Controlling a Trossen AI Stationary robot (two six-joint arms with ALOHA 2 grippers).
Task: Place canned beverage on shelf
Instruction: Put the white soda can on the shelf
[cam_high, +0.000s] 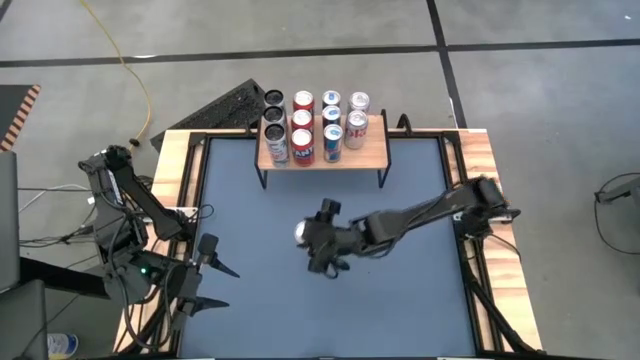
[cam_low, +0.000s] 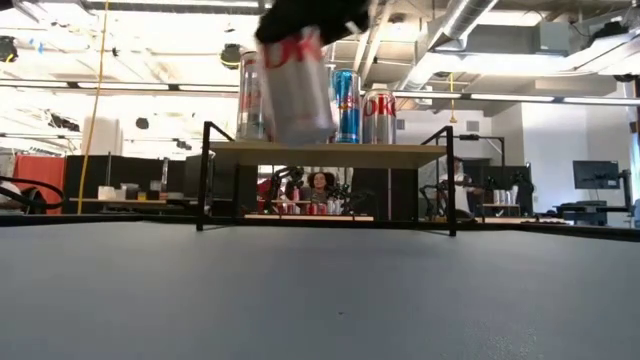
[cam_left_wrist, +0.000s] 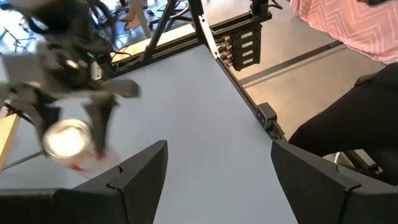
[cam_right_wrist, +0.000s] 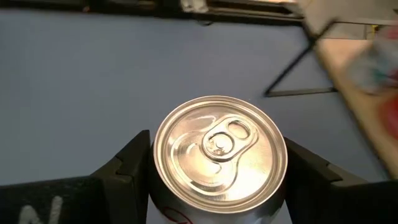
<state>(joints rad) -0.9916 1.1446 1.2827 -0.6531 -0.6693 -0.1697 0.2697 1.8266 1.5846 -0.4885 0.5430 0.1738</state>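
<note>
The right pincer (cam_high: 312, 240) sat just left of centre in the high view, clenched on a silver can (cam_right_wrist: 219, 150); the right wrist view showed its two dark fingers (cam_right_wrist: 127, 163) pressed against either side of the can just below the lid. In the low view the can (cam_low: 297, 85) hung in the upper middle of the frame, clear of the table (cam_high: 400, 300) and tilted, with its base about level with the shelf (cam_low: 325, 153) top behind it. The shelf (cam_high: 372, 155) stood at the upper centre of the high view, its light-wood top already crowded with cans (cam_high: 303, 130) across the left and middle, leaving bare wood only at its right end. The left pincer (cam_high: 205, 275) waited at the lower left with its fingers spread and nothing between them.

The chief risk, as I judge it, lay in the free spot being narrow and bordered by a standing can: an approach drifting left could knock a neighbour over or push it off the back. The tilt mattered too; if the can were let go before it sat upright, it might topple and roll. Coming in too low would strike the shelf edge and could shift the whole light rack.
</note>
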